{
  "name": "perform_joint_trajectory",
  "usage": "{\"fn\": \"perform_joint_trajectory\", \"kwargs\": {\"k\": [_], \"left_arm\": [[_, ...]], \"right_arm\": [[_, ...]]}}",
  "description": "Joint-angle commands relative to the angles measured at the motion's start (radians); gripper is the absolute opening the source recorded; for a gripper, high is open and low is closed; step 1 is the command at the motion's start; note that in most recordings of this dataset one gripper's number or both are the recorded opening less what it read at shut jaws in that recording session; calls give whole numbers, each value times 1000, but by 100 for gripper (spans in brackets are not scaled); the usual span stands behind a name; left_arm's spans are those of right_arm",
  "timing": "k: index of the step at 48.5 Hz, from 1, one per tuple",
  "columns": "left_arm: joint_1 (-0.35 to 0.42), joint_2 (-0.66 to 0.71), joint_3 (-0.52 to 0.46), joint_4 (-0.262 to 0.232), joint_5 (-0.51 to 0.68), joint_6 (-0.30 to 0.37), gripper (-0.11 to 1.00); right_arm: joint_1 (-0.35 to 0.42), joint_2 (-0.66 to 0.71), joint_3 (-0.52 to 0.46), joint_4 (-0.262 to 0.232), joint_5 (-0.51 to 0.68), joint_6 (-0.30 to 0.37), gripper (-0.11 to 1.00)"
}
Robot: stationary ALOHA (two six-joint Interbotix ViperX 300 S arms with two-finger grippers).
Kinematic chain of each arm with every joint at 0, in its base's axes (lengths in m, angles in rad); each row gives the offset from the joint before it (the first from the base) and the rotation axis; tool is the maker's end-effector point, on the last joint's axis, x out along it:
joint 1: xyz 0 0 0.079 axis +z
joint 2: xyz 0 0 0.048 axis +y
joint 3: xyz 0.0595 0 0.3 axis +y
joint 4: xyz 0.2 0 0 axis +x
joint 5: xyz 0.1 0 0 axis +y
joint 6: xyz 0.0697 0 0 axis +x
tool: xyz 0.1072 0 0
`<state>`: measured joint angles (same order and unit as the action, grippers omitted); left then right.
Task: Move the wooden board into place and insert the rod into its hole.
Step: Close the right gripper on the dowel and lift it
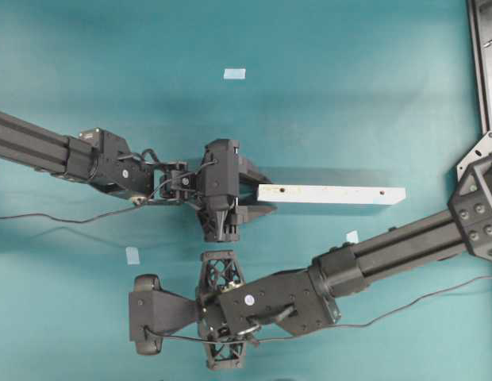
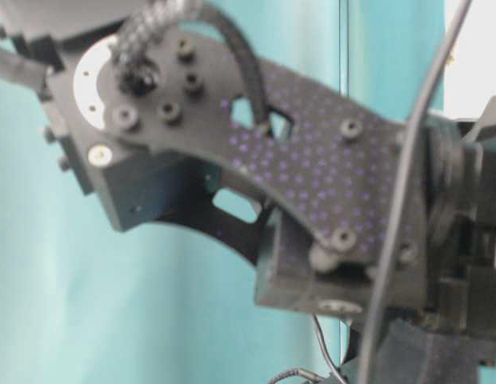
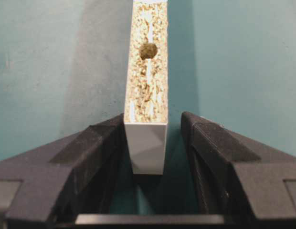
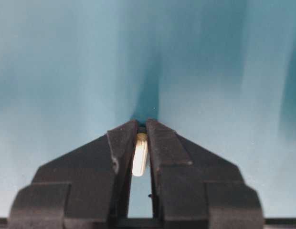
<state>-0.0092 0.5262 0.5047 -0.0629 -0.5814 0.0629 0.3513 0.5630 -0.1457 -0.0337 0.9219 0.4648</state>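
We start with the wooden board (image 1: pixel 332 194); it lies near the middle of the teal table (image 1: pixel 349 87), a long pale strip running toward the table's right edge, its top face a speckled, chipboard-like grain with a small dark hole (image 3: pixel 148 50) near the end we see from the left wrist, and a smooth white end face below it. That end sits between the fingers of the left gripper (image 3: pixel 147 143); the jaws stand spread a little wider than the board, one finger seeming to touch its side, the other apart, so we cannot call it a firm grip. The rod (image 4: pixel 140 153) — a short cream peg, rounded at the tip — is pinched between the closed-in jaws of the right gripper (image 4: pixel 142 128), low toward the table's near edge, well apart from the board.

We judge the peg pickup to be the step in hand; the next move calls for lifting the peg, carrying it over the hole and turning it upright — the fit looks tight, so the board must stay steady.
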Motion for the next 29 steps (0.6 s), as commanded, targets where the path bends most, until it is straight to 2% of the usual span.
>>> {"fn": "perform_joint_trajectory", "kwargs": {"k": [1, 15, 29], "left_arm": [[14, -6, 6, -5, 5, 2, 54], [14, -6, 5, -5, 5, 2, 54], [14, -8, 6, -5, 5, 2, 54]], "right_arm": [[3, -69, -8, -28, 2, 2, 10], [-21, -187, -8, -115, -5, 2, 10], [-46, -298, 12, -137, -49, 0, 10]]}}
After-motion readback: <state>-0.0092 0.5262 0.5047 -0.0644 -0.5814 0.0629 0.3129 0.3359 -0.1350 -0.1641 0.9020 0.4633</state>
